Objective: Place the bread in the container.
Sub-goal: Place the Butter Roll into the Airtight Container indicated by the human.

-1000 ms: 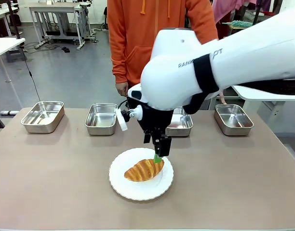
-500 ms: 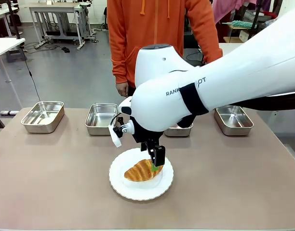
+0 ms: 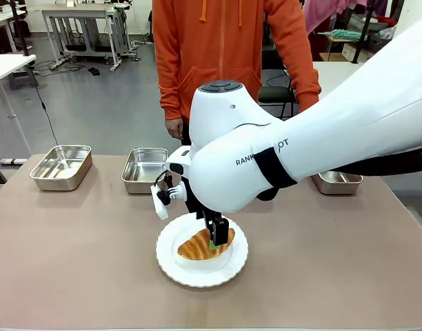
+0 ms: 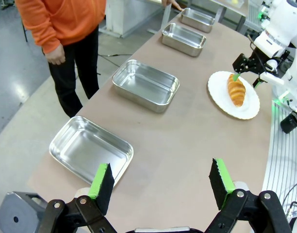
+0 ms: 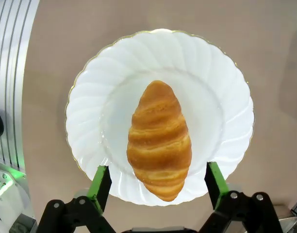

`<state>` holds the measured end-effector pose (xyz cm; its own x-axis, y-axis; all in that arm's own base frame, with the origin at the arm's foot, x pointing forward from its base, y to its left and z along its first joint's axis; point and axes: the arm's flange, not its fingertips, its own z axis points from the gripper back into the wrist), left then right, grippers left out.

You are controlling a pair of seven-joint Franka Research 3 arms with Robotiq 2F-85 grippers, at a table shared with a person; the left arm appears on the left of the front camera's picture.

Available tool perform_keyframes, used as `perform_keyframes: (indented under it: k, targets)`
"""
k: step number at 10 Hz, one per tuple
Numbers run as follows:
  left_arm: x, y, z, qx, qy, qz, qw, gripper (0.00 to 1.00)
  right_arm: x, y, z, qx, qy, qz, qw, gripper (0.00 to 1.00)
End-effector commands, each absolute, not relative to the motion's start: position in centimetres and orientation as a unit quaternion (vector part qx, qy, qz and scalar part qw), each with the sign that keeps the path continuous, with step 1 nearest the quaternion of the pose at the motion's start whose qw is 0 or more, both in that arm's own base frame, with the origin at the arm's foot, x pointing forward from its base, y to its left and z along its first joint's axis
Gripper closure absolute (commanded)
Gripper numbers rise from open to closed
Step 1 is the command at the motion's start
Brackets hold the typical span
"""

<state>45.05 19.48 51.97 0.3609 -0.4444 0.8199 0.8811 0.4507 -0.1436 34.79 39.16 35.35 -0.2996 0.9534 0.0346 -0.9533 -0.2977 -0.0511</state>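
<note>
Bread (image 5: 159, 138): laid on the white plate (image 5: 105, 97) at the middle of the tabletop (image 3: 73, 241), not yet lifted. Right tool (image 5: 156, 169): set wide and lowered over the bread, with one of its pads (image 5: 101, 177) at either flank and a gap seen on each side. The bread's long axis is laid square across the line of closing, so its narrow width is presented, nearer one tapered end. Left tool (image 4: 160, 170): likewise wide, empty, held well apart from the plate. Steel pans (image 3: 145, 169): ranged along the far edge; the intended one cannot be told.

A white scalloped plate (image 3: 197, 272) sits on the brown table (image 3: 73, 262), orange-hooded person (image 3: 225, 48) behind.
</note>
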Motion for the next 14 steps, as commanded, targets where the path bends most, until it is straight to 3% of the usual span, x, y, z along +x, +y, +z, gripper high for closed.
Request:
perform_keyframes:
  k: [1, 13, 14]
  targets:
    - [45.0, 19.4, 52.3, -0.298, -0.369, -0.434, 0.766, 0.00, 34.1, 39.6, 33.9, -0.021, -0.034, 0.798, 0.601, 0.00]
    - [45.0, 19.4, 52.3, -0.298, -0.369, -0.434, 0.766, 0.00, 34.7, 39.9, 29.3, -0.034, -0.027, 0.799, 0.600, 0.00]
    - [45.0, 19.4, 52.3, -0.298, -0.369, -0.434, 0.766, 0.00, 34.7, 39.9, 29.4, -0.034, -0.032, 0.798, 0.601, 0.20]
